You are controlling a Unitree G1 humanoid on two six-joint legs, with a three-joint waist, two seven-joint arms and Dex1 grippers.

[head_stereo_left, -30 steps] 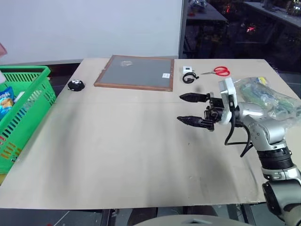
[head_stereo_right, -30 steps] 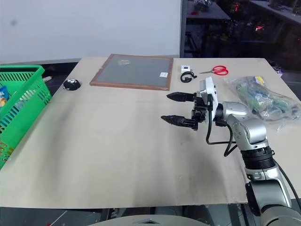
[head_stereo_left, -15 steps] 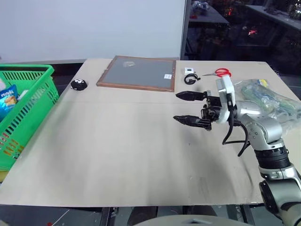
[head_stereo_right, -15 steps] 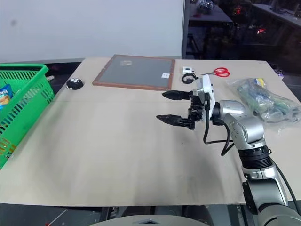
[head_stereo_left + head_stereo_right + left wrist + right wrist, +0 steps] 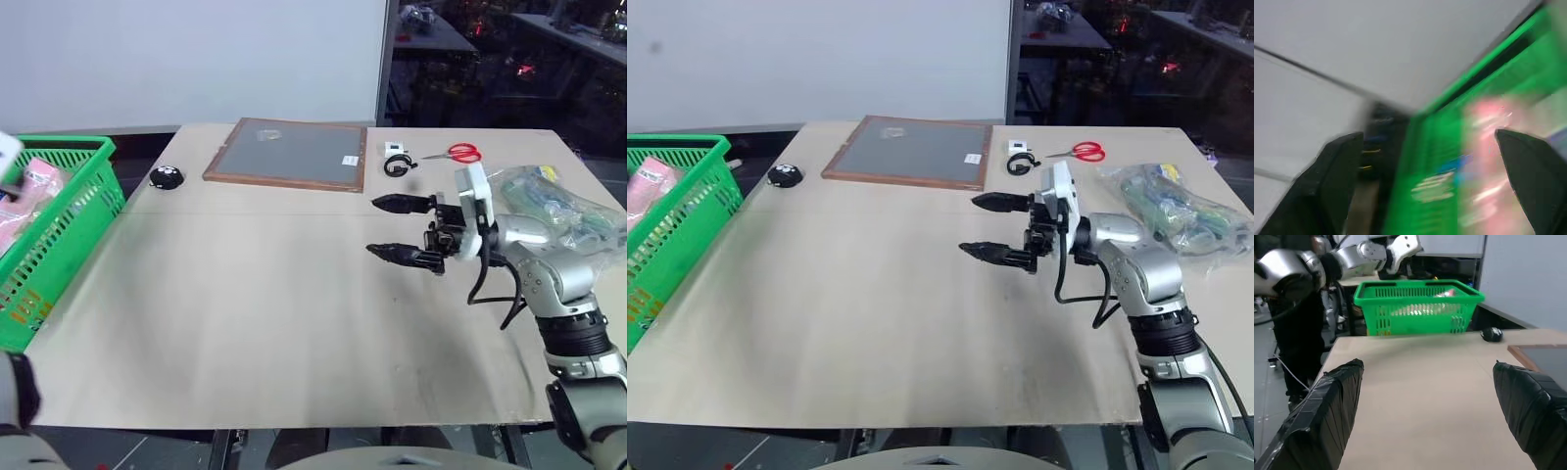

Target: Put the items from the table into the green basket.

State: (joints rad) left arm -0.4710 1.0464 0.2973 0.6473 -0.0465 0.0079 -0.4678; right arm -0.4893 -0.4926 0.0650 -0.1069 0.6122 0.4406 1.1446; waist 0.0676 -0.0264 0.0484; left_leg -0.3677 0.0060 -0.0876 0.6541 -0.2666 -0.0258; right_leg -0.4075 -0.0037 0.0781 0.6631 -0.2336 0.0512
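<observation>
Jaws on both your left gripper and right gripper are spread wide with nothing in them, and that pink plastic packet in the green basket looks light and crushable, so I'd pinch it mid-length.

My two black fingers stand out against the pale beige table. The basket is bright green with slotted lattice sides, a pink plastic packet inside. Farther off lie red-handled scissors and a brown-framed grey board.
</observation>
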